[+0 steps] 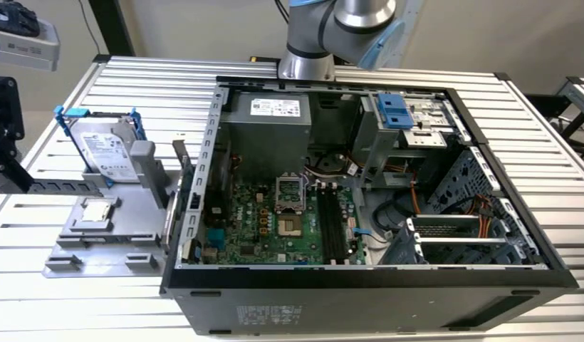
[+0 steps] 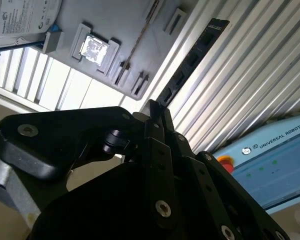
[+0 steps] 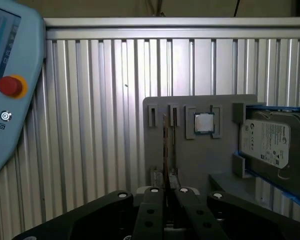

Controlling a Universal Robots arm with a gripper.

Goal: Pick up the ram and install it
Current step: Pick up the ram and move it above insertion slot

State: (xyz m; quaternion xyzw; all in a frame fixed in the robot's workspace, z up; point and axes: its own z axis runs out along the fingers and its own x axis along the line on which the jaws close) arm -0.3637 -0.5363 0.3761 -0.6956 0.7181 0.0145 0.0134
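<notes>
Ribbed aluminium table (image 3: pixel 90 150) backs the first wrist view, with a grey fixture plate (image 3: pixel 205 155) lying on it. I see the gripper (image 3: pixel 165 189) with its fingers drawn almost together on a thin edge. That edge is the ram (image 3: pixel 165 145), seen edge-on and running straight out from the fingertips. It lines up over the plate's slotted end, beside the processor chip (image 3: pixel 204 122) and apart from the hard drive (image 3: pixel 272 145).

In the second wrist view the ram (image 2: pixel 192 59) shows its face, a dark strip carrying a row of chips. One end meets the fingertips and its long axis runs parallel to the table ribs. I judge it hangs above the table rather than resting on it.

In the exterior view the gripper sits at the far left edge. I take the level dark bar in front of the hard drive to be the ram (image 1: pixel 73 186). The open computer case (image 1: pixel 368 299) lies well off to the exterior view's right, its memory slots (image 1: pixel 330 224) empty. By my reckoning their long axis runs roughly crosswise to the ram's.
</notes>
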